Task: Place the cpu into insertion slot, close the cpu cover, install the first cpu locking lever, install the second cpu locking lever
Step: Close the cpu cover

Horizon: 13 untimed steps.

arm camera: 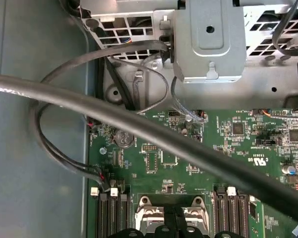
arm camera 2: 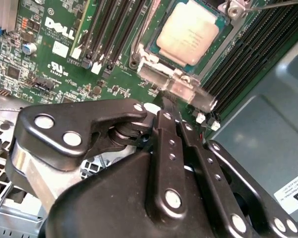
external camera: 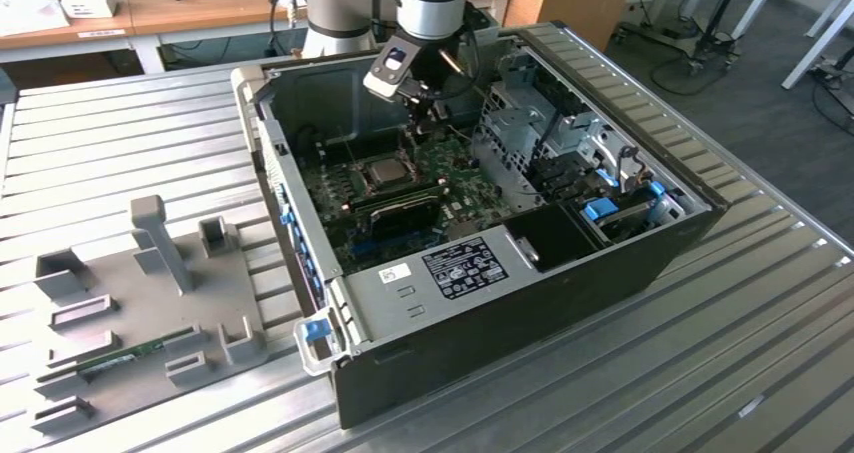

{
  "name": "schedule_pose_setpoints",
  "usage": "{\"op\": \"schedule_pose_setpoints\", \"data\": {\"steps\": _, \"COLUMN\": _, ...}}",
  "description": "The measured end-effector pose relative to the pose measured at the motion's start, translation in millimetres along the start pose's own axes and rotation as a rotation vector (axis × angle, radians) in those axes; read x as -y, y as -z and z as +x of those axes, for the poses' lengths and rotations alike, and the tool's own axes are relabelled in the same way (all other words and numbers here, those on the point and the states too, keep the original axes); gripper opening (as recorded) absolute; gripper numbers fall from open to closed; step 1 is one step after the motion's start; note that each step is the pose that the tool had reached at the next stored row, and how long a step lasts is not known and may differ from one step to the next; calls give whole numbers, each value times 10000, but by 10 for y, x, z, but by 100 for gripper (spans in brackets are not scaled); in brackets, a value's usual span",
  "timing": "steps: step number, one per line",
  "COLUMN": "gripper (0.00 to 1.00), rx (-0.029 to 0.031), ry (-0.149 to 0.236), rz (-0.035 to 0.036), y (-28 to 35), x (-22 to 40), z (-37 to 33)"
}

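The cpu (arm camera 2: 188,30), a dull silver-bronze square, lies flat in the insertion slot (arm camera 2: 148,37) on the green board. In the exterior view the cpu (external camera: 388,172) sits mid-board inside the open computer case (external camera: 534,303). The silvery cpu cover (arm camera 2: 174,84) stands open at the socket's edge, leaving the chip uncovered. My gripper (arm camera 2: 166,101) is shut with nothing between its fingers, its tips just off the cover's shiny edge. In the exterior view my gripper (external camera: 424,123) hangs over the board behind the socket. A thin metal lever rod (arm camera 2: 277,5) runs past the socket's far corner.
Long black memory slots (arm camera 2: 109,34) flank the socket on both sides. Thick grey cables (arm camera: 153,134) cross the board near a metal drive cage (arm camera: 210,39). Beside the case, at the exterior view's left, a grey fixture tray (external camera: 147,303) rests on the ribbed metal table (external camera: 747,353).
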<state>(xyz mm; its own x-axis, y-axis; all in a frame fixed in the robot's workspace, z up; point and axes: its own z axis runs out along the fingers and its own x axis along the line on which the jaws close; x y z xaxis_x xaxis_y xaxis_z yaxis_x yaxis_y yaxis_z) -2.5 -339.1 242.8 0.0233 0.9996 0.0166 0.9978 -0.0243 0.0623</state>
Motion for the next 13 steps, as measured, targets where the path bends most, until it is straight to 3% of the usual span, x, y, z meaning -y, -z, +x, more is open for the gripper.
{"op": "schedule_pose_setpoints", "data": {"steps": 5, "gripper": 11, "rx": -1, "ry": 1, "rz": 6, "y": 0, "x": 1, "z": 0}}
{"op": "schedule_pose_setpoints", "data": {"steps": 7, "gripper": 11, "rx": -1, "ry": -2, "rz": 109, "y": -5, "x": 1, "z": 0}}
{"op": "schedule_pose_setpoints", "data": {"steps": 9, "gripper": 11, "rx": 5, "ry": -5, "rz": 325, "y": -13, "x": 2, "z": 0}}
{"op": "schedule_pose_setpoints", "data": {"steps": 10, "gripper": 11, "rx": 9, "ry": -5, "rz": 365, "y": -15, "x": 2, "z": -1}}
{"op": "schedule_pose_setpoints", "data": {"steps": 13, "gripper": 11, "rx": 10, "ry": -6, "rz": 370, "y": -15, "x": 2, "z": -1}}
